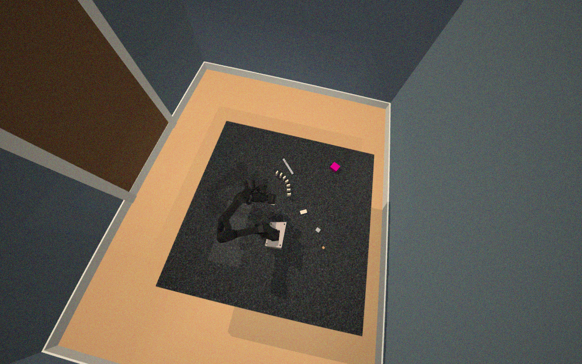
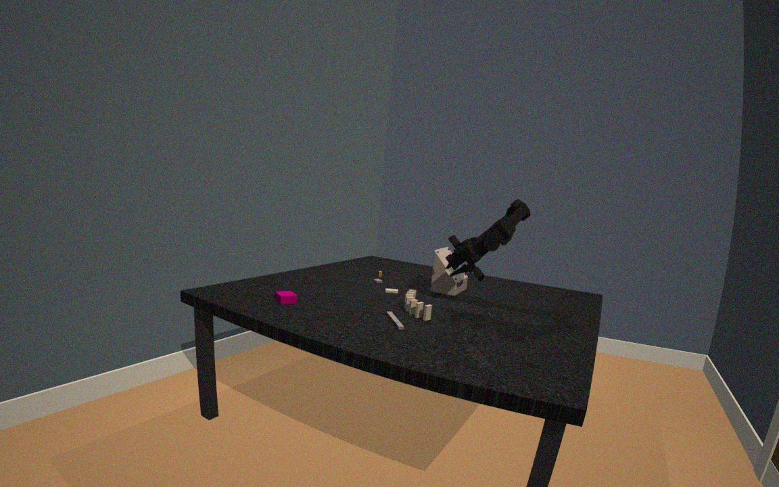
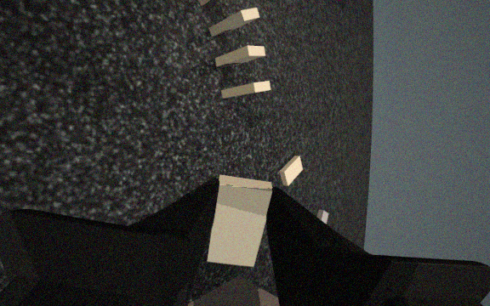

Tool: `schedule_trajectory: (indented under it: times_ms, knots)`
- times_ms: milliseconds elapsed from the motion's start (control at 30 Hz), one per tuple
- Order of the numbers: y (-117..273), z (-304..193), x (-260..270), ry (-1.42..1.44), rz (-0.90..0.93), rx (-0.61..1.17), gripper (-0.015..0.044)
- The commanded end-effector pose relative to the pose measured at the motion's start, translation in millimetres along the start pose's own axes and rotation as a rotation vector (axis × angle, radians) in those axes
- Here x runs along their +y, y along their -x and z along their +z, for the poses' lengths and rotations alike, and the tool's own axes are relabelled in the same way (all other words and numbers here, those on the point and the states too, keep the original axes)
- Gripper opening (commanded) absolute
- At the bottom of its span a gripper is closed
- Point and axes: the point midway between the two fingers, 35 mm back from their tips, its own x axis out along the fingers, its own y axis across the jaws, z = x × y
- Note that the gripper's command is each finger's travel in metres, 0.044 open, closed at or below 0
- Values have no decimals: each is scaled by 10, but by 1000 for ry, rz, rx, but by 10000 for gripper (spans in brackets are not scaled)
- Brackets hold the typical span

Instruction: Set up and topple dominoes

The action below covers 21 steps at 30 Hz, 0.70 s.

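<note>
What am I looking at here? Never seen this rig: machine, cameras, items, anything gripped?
One black jointed arm on a pale base, ending in a two-finger gripper.

The top picture looks down on the dark table; the exterior one sees it from the side; the wrist one looks out past the fingers.

On the table, a curved row of cream dominoes stands upright. Another domino lies flat. Also there: a magenta block, a thin grey bar and two tiny pieces, one grey, one orange.

The gripper holds one cream domino.
</note>
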Motion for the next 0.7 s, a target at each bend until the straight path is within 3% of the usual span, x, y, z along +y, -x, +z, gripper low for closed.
schedule_trajectory:
  times_ms: [0,667]
  knots:
    - [-21,-8,10,-13,-30,-76,107]
    - [126,92,153,-186,-16,-573,107]
